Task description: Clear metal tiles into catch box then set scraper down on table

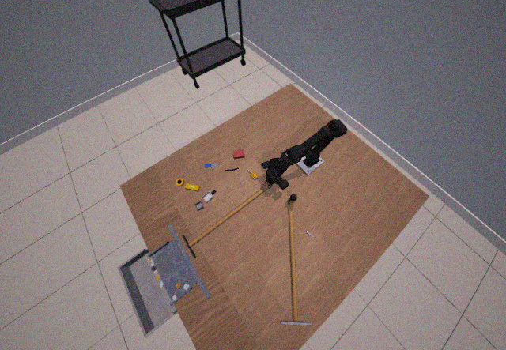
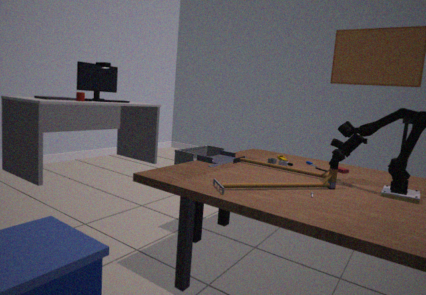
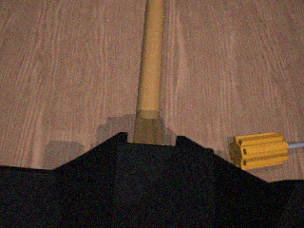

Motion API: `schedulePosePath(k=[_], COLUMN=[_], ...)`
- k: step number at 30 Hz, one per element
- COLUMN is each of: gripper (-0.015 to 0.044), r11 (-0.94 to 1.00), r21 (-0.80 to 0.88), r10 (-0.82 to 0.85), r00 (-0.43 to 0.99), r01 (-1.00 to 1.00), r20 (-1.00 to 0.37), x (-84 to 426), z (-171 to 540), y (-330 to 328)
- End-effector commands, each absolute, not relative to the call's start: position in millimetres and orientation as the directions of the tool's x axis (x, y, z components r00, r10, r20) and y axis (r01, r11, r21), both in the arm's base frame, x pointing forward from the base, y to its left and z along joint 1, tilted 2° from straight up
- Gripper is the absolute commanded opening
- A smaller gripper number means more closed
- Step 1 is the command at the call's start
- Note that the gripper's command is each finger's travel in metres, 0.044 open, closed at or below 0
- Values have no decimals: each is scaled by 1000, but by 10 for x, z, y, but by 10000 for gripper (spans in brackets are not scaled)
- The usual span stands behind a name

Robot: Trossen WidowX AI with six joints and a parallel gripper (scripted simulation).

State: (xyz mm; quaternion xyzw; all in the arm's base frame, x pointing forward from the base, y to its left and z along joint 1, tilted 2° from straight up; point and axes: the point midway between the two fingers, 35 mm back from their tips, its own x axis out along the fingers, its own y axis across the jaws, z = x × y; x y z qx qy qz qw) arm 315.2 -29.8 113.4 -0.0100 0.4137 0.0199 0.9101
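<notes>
The long scraper (image 1: 228, 217) (image 2: 281, 166) (image 3: 153, 57) has a wooden handle and a dark blade, which sits just short of the plate's near edge. My gripper (image 1: 269, 186) (image 3: 151, 142) is shut on the near end of its handle, low over the table; the fingertips partly hide the grip. The steel bench plate (image 1: 179, 266) carries several small tiles: an orange tile (image 1: 178, 285) and a white tile (image 1: 186, 286) toward one side, others in a row along its far edge. The catch box (image 1: 133, 297) (image 2: 186, 156) adjoins that edge.
A second long tool (image 1: 292, 256) (image 2: 275, 185) with a grey head lies beside the scraper, its handle end at a dark stand (image 1: 292, 197). A yellow screwdriver (image 1: 254, 175) (image 3: 261, 151) lies close to the gripper. A red block (image 1: 238, 153) and other small items lie beyond.
</notes>
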Motion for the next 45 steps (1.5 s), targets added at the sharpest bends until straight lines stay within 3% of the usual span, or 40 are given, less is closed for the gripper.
schedulePosePath(k=[1, 45], gripper=[0, 0], r11=[999, 999], r21=[3, 8], r10=[37, 38], r00=[657, 660], r01=[-53, -49], r20=[-753, -750], x=[3143, 3044], z=[1137, 1149], y=[-208, 374])
